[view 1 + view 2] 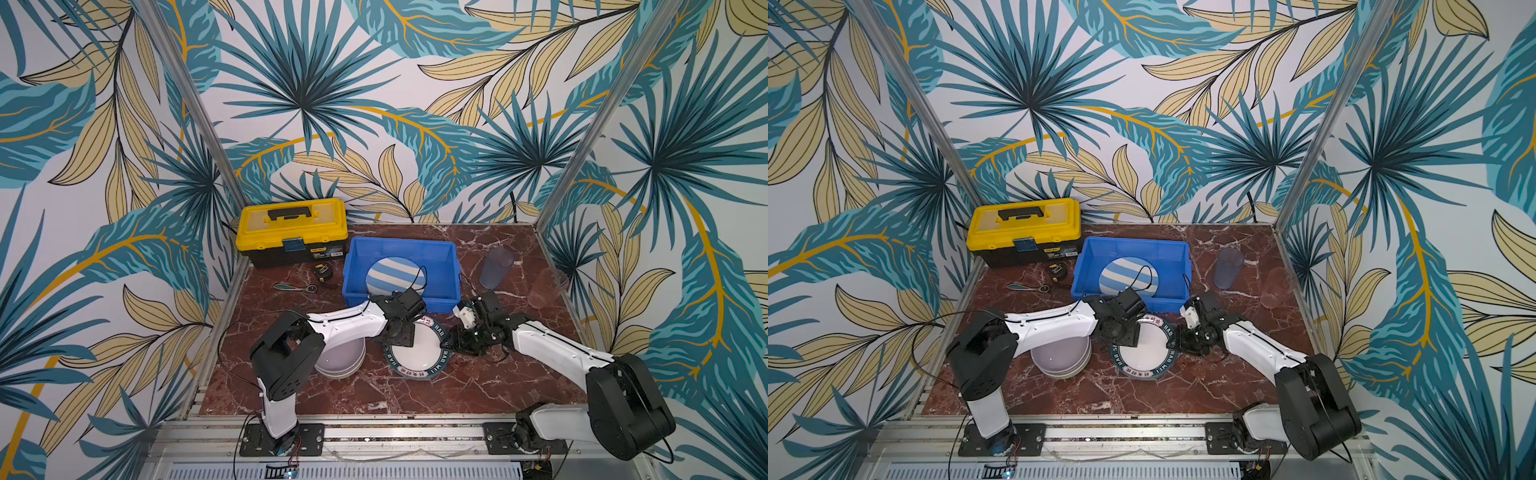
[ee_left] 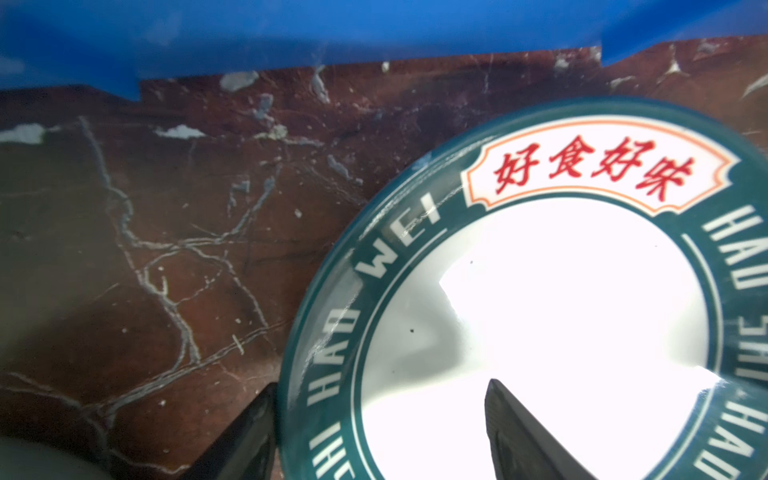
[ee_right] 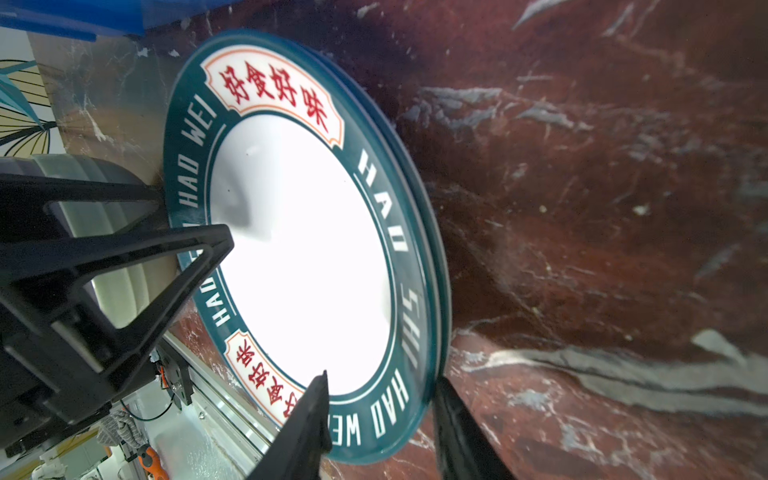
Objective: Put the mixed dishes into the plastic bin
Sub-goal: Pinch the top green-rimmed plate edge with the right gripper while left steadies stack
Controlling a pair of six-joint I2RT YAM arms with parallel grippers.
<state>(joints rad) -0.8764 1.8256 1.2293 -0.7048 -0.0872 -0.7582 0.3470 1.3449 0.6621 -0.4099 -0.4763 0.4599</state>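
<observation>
**Two grippers astride two stacked lettered plates**

Two stacked round, glossy white plates [image 1: 415,353] with dark teal rims lie on the red, white-veined marble table [image 1: 374,395]. They sit just in front of the plastic bin [image 1: 399,242], a bright blue rectangular tub holding a blue-and-white striped plate [image 1: 395,276]. The top rim reads "HAO WEI" and "HAO SHI" in white capitals, and an orange-edged white panel carries red characters, 好食好味.

The left arm stretches level above nested lavender and pale green bowls [image 1: 340,359], wrist bent downward. The left gripper [image 2: 380,384] stands wide, one finger over the white centre and one outside the rim. The right arm comes in low from the opposite side. The right gripper [image 3: 382,376] is narrower, astride the rim, and still closing.

A see-through bluish tumbler [image 1: 494,268] and a pinkish tumbler [image 1: 546,286] stand right of the bin.
</observation>
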